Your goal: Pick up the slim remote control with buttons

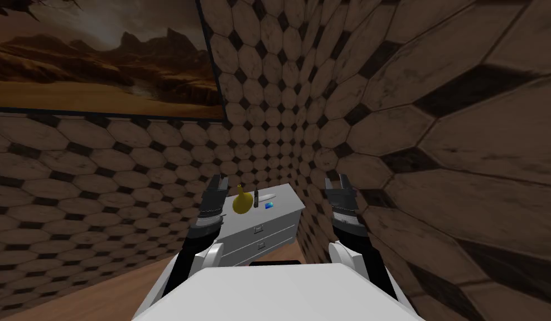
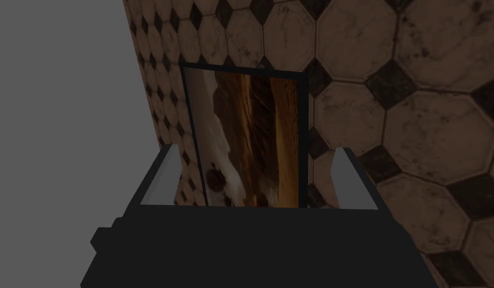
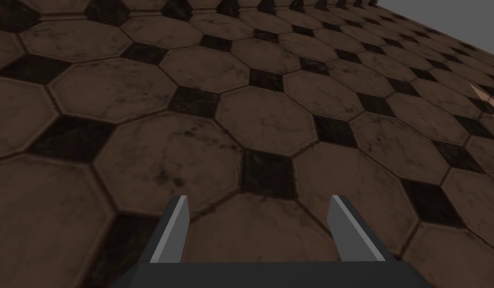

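Observation:
A slim dark remote control lies on top of a light grey dresser ahead of me, in the corner of the tiled room. My left gripper is raised left of the dresser top, near its left end, fingers open and empty. In the left wrist view the left gripper stands open with nothing between its fingers. My right gripper is raised right of the dresser, close to the tiled wall. The right wrist view has the right gripper open and empty too.
A yellow gourd-shaped thing stands on the dresser just left of the remote. A small blue object and a thin pale item lie to its right. Drawers face me. Tiled walls close in behind and right; wooden floor lies left.

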